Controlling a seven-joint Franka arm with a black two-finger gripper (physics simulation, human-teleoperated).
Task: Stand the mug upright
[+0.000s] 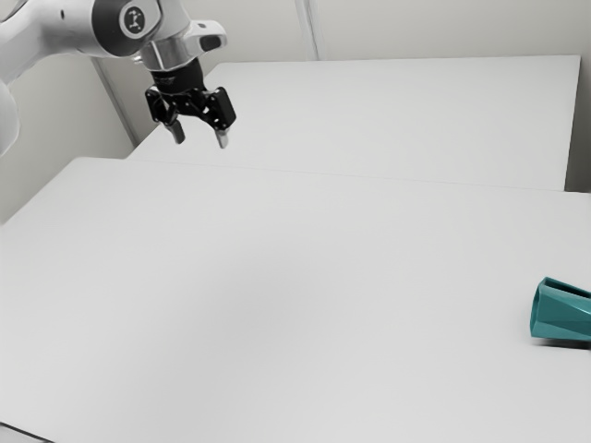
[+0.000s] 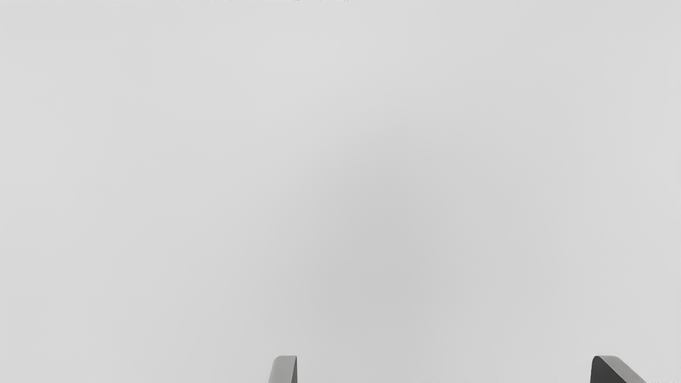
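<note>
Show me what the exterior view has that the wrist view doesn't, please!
Exterior view: the teal mug lying on its side, partly cut off by the picture's edge, and the robot's white arm.

Wrist view: just the tips of both fingers at the bottom edge.

Both: the gripper's two fingers, standing apart with nothing between them, and the pale table.

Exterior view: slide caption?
Open pincer raised over the white table, teal mug lying on its side at the exterior view's right edge.
</note>
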